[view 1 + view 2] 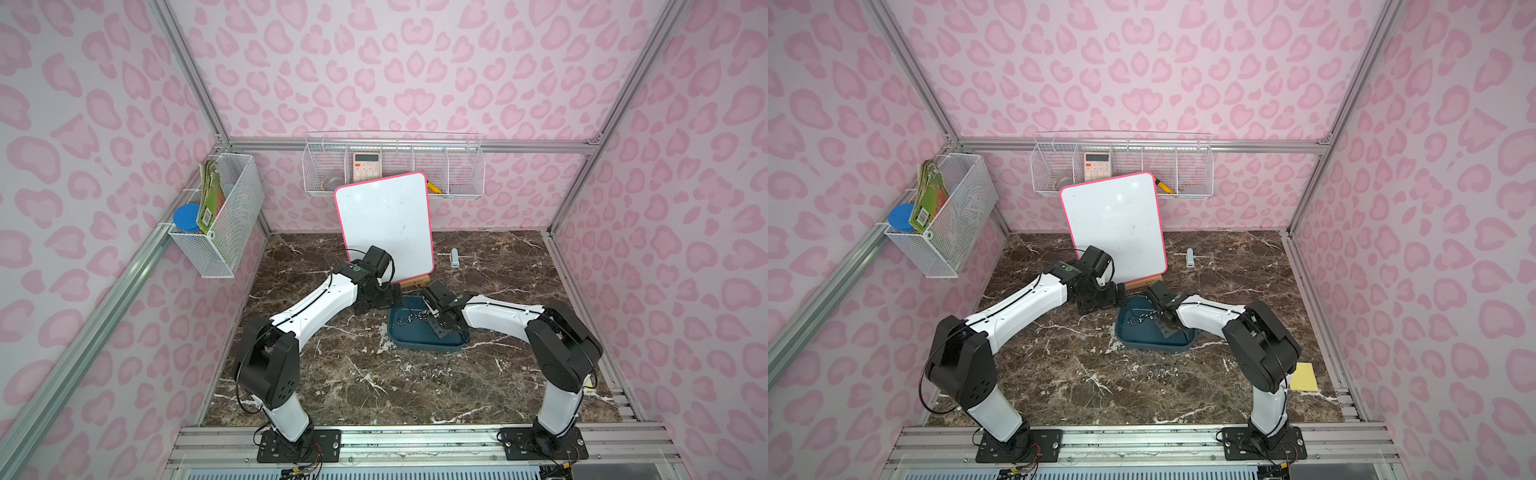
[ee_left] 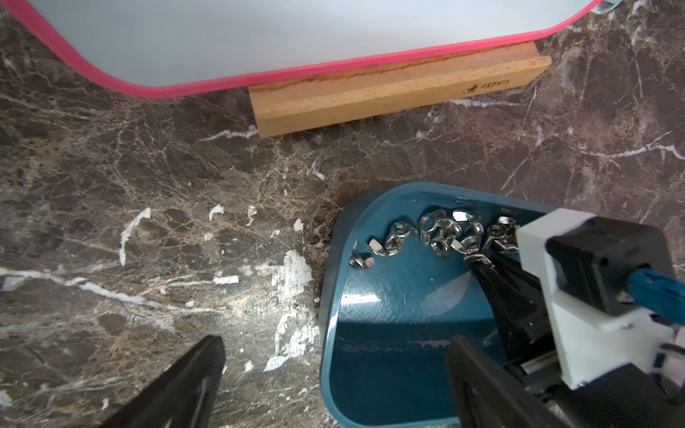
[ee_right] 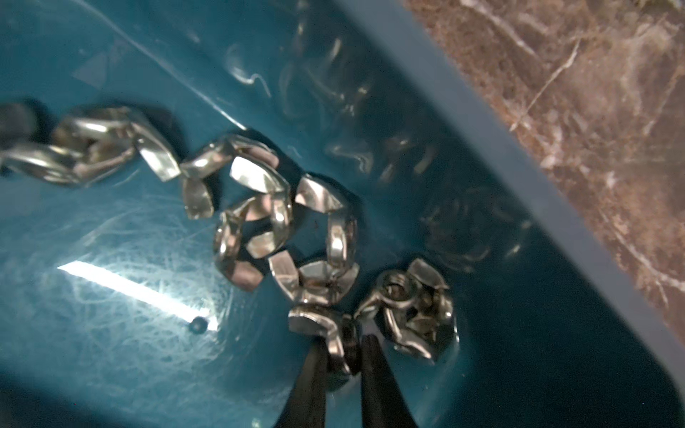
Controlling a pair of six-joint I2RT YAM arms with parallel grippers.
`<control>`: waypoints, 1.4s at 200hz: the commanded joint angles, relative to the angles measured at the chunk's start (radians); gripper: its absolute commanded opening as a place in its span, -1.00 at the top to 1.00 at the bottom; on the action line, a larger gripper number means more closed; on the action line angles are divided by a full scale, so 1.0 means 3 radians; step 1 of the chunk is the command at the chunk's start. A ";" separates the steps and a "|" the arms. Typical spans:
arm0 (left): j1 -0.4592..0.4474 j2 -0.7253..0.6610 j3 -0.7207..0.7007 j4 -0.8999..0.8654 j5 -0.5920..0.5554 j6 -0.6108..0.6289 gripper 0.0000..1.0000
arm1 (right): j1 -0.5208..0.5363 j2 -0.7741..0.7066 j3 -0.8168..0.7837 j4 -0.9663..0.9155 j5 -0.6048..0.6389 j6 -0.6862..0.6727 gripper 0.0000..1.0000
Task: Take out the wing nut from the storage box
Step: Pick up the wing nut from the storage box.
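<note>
Right gripper [image 3: 343, 344] inside the teal storage box [image 3: 556, 352], black fingers clamped on one wing nut [image 3: 322, 322] beside the loose wing nuts [image 3: 259, 207] on the box floor. Left gripper [image 2: 335, 342] hangs over the box's rim, jaws spread wide and holding nothing.

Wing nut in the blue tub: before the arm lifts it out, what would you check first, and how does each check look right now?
1. Right gripper pinching one wing nut: ok, a fingertip on each side.
2. Neighbouring wing nuts free of it: cannot tell, they lie very close.
3. Left gripper out of the way: ok, open, holding nothing, at the storage box edge.
4. Room on the marble tabletop to set it down: ok.
5. Grip firm enough: cannot tell.
</note>
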 commanded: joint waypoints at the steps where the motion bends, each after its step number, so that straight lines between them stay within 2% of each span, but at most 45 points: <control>1: 0.0000 -0.0043 -0.0017 -0.0007 -0.0018 -0.0015 -0.97 | 0.0006 -0.0042 0.0018 0.0011 -0.0048 0.0013 0.77; 55: 0.0000 -0.0256 -0.0178 0.0036 -0.0006 -0.0126 -0.96 | 0.0005 -0.0273 -0.0051 0.0047 -0.0276 0.0097 0.94; 117: -0.0014 -0.0684 -0.0514 0.0105 0.0072 -0.0341 -0.90 | 0.0015 -0.0583 -0.0083 0.0070 -0.0663 0.0257 0.98; 155: -0.0143 -0.1060 -0.0798 0.0220 0.0010 -0.0532 -0.85 | 0.0118 -0.0802 -0.0076 0.0079 -0.0834 0.0324 0.98; 181: -0.0274 -0.1281 -0.0954 0.0333 -0.0017 -0.0682 -0.72 | 0.0225 -0.0944 -0.0075 0.0113 -0.0955 0.0383 0.98; 218: -0.0444 -0.1484 -0.1196 0.0576 0.0078 -0.0922 -0.39 | 0.0333 -0.1186 -0.0103 0.0229 -0.1230 0.0500 0.99; 253: -0.0516 -0.1665 -0.1466 0.1006 0.0283 -0.1104 -0.27 | 0.0336 -0.1421 -0.0265 0.0414 -0.1635 0.0575 0.98; 280: -0.0580 -0.1715 -0.1520 0.1123 0.0321 -0.1112 -0.15 | 0.0332 -0.1534 -0.0373 0.0526 -0.1874 0.0674 0.98</control>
